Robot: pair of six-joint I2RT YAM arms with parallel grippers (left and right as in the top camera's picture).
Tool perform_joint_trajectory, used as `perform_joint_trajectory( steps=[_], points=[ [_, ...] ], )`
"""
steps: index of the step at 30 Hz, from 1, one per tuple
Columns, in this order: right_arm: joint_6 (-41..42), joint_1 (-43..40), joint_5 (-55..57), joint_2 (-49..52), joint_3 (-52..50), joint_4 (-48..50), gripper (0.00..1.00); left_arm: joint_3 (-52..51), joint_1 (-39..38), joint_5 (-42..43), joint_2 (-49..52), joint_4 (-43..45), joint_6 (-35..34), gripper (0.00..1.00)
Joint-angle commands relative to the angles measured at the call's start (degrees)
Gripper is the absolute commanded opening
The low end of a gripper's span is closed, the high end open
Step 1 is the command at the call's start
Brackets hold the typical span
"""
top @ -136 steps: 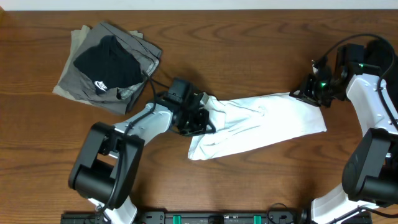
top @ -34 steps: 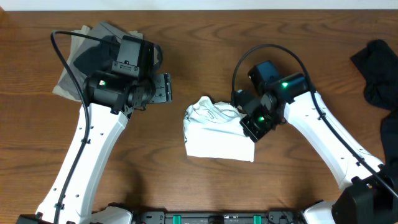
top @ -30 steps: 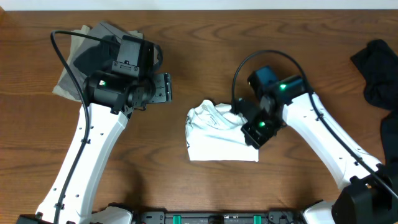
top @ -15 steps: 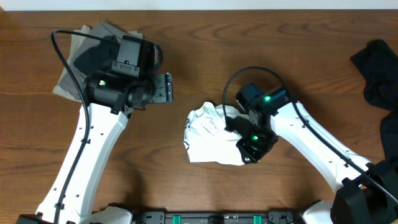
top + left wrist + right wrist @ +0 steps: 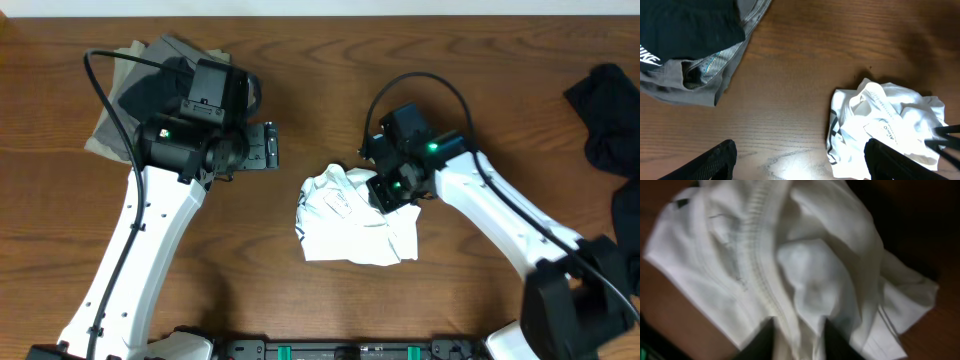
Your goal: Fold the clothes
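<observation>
You had the right fingers [image 5: 764, 341] parted just above the rumpled white T-shirt [image 5: 345, 220] mid-fold, the left fingers [image 5: 715, 161] wide and empty; next, smooth it.

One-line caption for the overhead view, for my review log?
Right gripper just above a bunched white garment mid-table; left gripper open near the folded pile; a black garment lies far right.
</observation>
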Motion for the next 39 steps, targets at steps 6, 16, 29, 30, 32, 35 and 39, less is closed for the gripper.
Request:
perform_joint_trajectory(
  steps=[6,16,29,30,32,35,39],
  points=[
    [13.22,-4.44,20.83,4.09,-0.13,-3.58,0.01,-0.13,0.22,-0.66,-0.61,-0.33,0.72,0.84],
    [-6.62,-7.34,-7.04,3.78,0.04,-0.98,0.20,-0.13,0.22,-0.68,-0.61,-0.15,0.72,0.84],
    [-19.52,-7.32,-25.27,3.65,0.04,-0.39,0.15,-0.13,0.22,-0.68,-0.61,-0.02,0.72,0.84],
    [-19.52,-7.32,-25.73,3.65,0.04,0.11,0.16,-0.13,0.22,-0.68,-0.61,0.09,0.72,0.84],
    [-18.64,-7.32,-25.81,3.65,0.04,1.66,0.24,-0.13,0.22,-0.68,-0.61,0.35,0.72,0.85],
    [-15.56,-6.93,-25.86,3.65,0.04,4.04,0.32,-0.13,0.22,-0.68,-0.61,0.79,0.70,0.84],
    [-13.79,-5.44,-23.98,3.65,-0.04,6.80,0.39,-0.13,0.22,-0.68,-0.61,0.94,0.70,0.84]
  ],
)
